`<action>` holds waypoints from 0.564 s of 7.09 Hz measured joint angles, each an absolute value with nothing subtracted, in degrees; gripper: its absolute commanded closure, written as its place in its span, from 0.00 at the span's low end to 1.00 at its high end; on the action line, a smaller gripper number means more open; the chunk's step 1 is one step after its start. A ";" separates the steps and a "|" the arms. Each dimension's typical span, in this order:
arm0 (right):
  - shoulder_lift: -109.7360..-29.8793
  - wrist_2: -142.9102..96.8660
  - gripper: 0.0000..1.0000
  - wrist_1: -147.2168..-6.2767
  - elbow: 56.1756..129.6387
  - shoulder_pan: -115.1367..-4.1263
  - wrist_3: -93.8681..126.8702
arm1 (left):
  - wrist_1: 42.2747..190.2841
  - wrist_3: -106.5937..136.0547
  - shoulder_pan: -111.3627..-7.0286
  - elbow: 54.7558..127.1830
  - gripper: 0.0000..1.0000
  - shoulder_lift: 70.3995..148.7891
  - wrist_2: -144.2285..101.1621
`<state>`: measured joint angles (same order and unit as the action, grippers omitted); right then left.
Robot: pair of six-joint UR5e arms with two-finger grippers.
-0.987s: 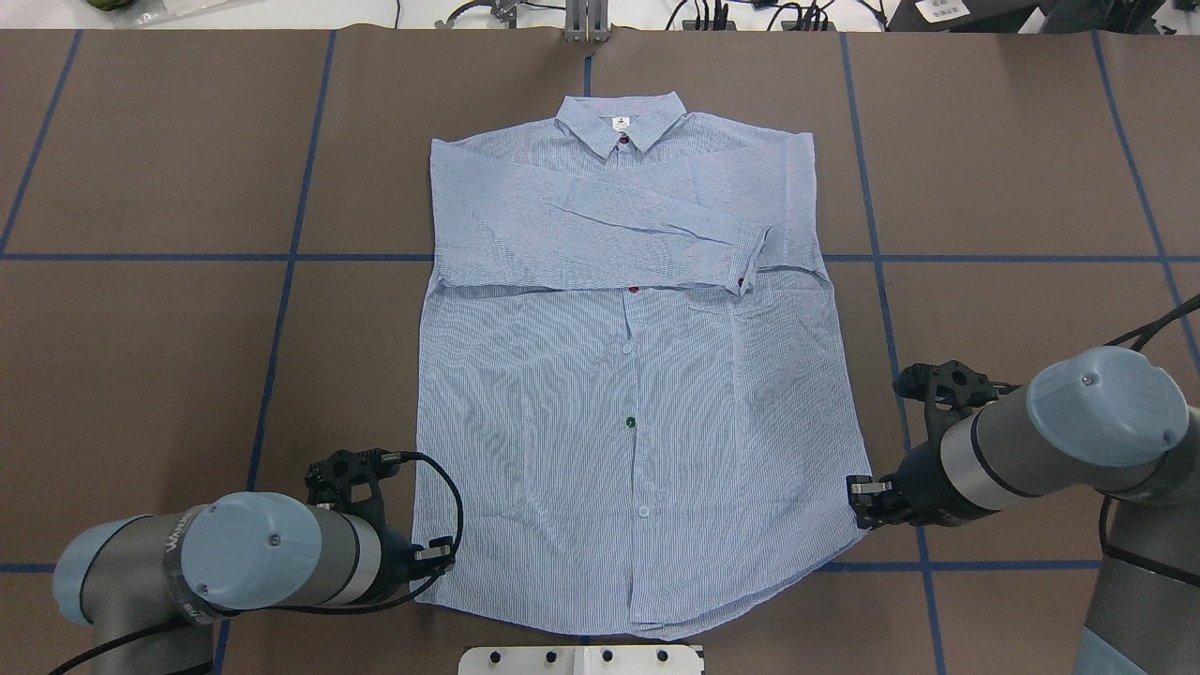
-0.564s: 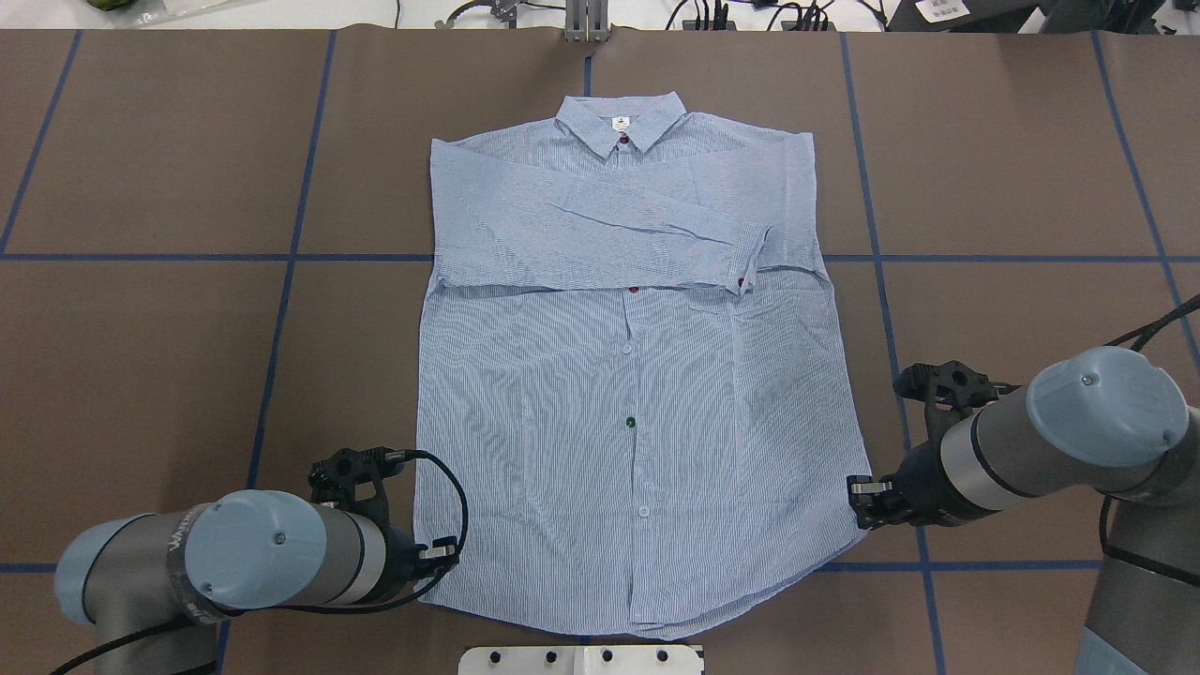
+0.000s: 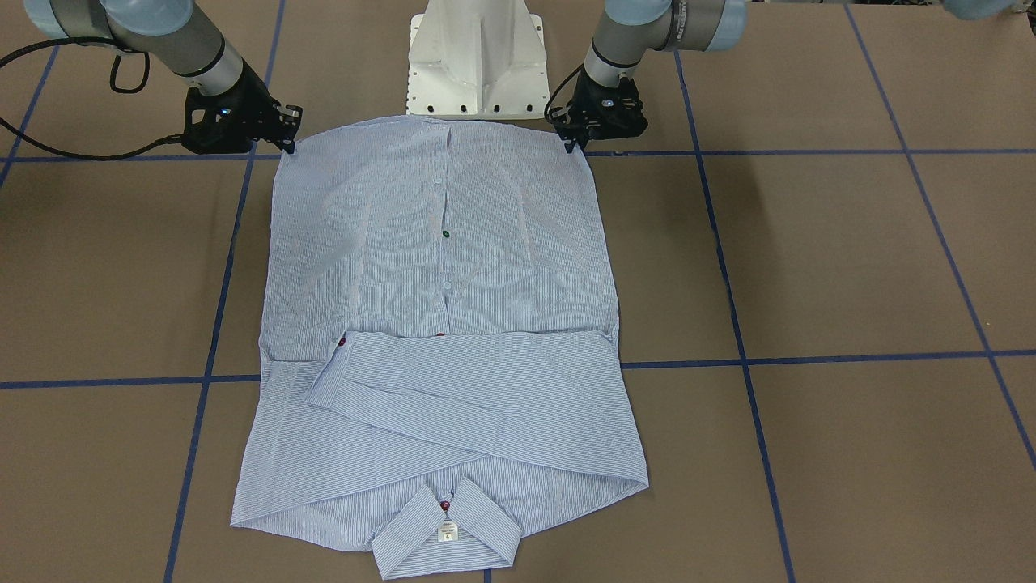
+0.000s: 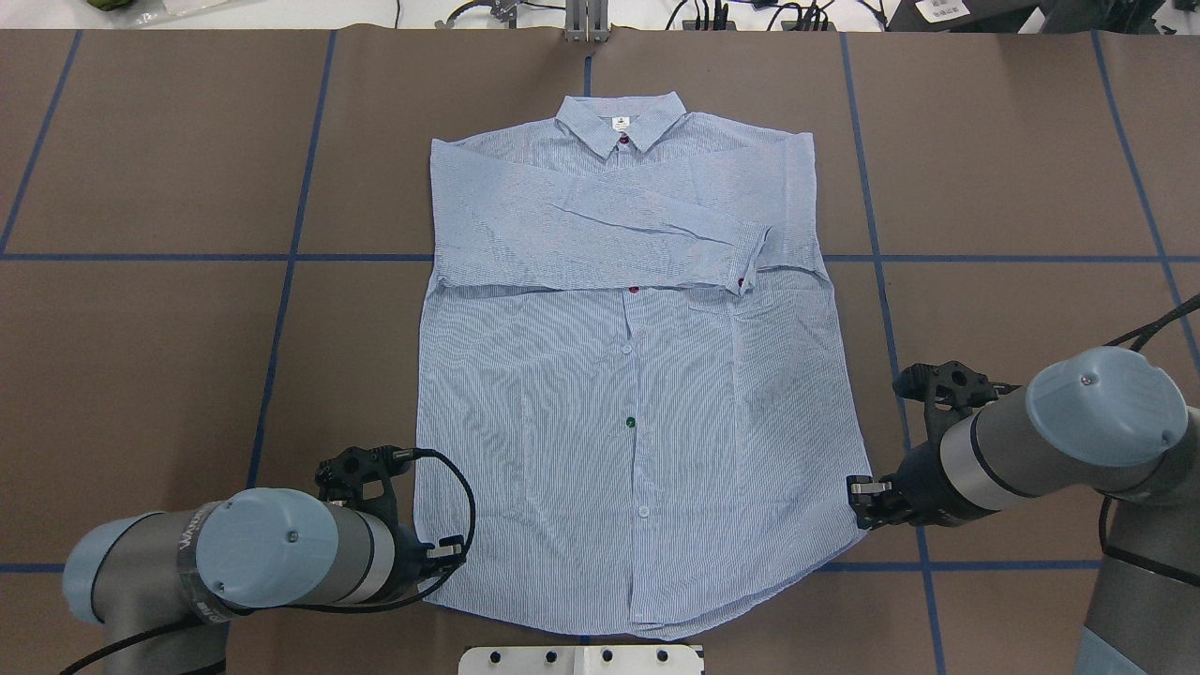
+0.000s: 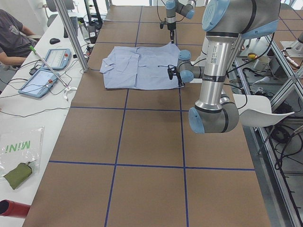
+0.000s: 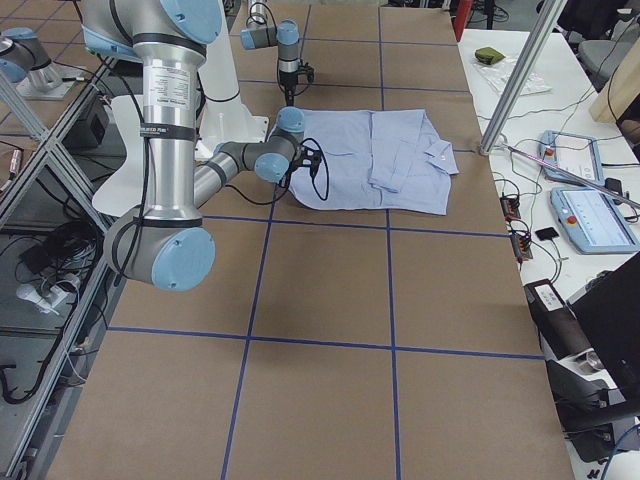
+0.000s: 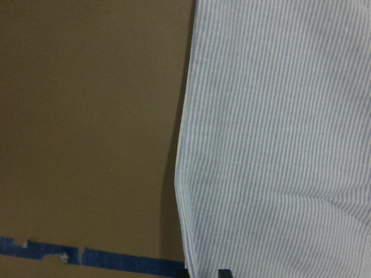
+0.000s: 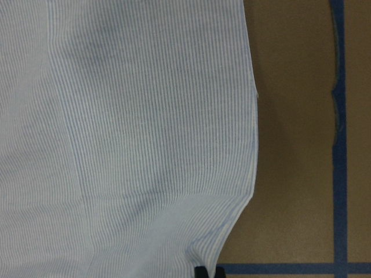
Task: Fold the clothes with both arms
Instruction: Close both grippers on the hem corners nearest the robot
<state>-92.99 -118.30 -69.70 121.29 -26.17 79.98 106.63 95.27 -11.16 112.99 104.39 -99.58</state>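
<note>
Overhead exterior, table: the brown table, crossed by blue tape lines, was seen filling the whole view.
Shirt: the light blue striped shirt was laid flat at the middle of the table, front up and buttoned, with both sleeves folded across the chest.
Long axis: the shirt was stretched from the hem, just beside the robot's white pedestal, to the collar on the far side.
Arms: the left arm and the right arm were brought in low from opposite sides, each about as near to its own end of the hem as the other.
Left gripper: the left gripper was set at the hem's left corner, with the cloth lying forward and inward of it. It was still partly open and closing; only dark tips were shown at the cloth's edge in the wrist view.
Right gripper: the right gripper was placed against the side edge close to the hem's right corner, again with the cloth forward and inward. It was closed on the cloth.
Coming move: a lift of the hem toward the collar, along the long axis, was judged likely. For that, both corners would have to be held and carried evenly.
Green button: the green button was seen on the midline.
</note>
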 measured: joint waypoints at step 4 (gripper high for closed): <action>-92.91 -118.32 1.00 -69.70 121.31 -26.26 79.98 | 105.69 95.36 -11.53 112.96 1.00 104.51 -99.51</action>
